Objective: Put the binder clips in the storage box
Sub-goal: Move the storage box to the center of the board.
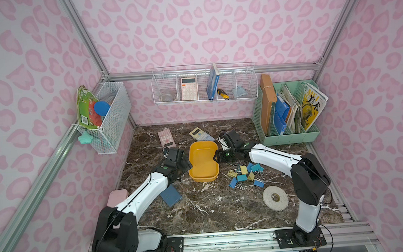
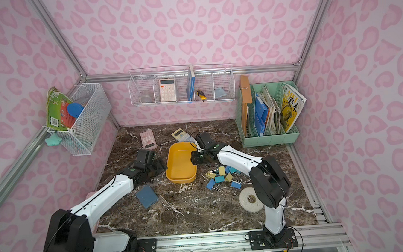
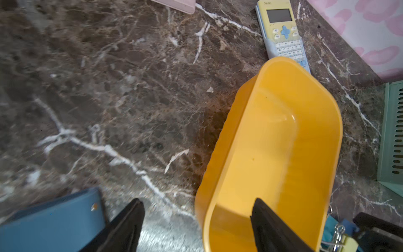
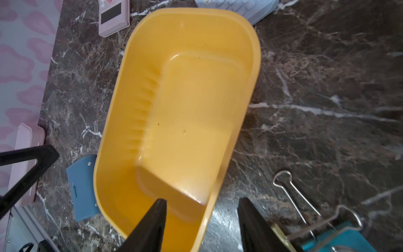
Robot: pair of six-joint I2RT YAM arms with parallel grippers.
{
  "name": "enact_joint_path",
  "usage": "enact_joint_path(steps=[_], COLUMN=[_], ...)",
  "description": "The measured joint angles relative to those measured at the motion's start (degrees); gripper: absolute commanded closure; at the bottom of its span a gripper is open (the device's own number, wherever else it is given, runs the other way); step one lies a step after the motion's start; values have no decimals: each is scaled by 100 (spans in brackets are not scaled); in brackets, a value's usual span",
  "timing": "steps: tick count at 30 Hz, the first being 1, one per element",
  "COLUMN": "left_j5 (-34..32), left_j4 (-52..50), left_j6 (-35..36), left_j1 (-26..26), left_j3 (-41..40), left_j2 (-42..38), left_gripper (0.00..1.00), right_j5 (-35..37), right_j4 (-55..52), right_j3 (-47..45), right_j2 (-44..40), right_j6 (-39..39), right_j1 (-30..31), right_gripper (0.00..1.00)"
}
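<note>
right wrist: storage box (image 4: pixel 122 104) empty; left gripper (image 3: pixel 198 199), right gripper (image 4: pixel 202 199) spread, seemingly astride walls.

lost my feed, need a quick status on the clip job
Open: left gripper, right gripper; fingers astride opposite storage box walls. Box empty; binder clips heaped on table beside it. Bare table between them.

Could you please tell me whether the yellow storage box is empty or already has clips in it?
Empty. The storage box shows only bare yellow floor, and the binder clips lie outside, beside it.
</note>
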Motion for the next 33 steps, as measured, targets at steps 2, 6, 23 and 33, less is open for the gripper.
enact_joint_path(steps=[2,6,23,33], left_j5=[313,789,1814,1488], left_j4=[236,494,1134,601], left_j6=[208,527,409,37], left_j1=[42,122,-98,-824], left_j3=[251,527,-557,-1502], left_j2=[393,931,994,-579], left_gripper=[20,22,26,23], right_j5=[22,50,601,951], right_j4=[-72,-223,-57,-149], right_j3=[133,317,-289,-1421], right_j2=[195,490,361,-634], right_j6=[-2,-2,4,428], right_j1=[-4,20,595,1368], right_gripper=[51,56,89,83])
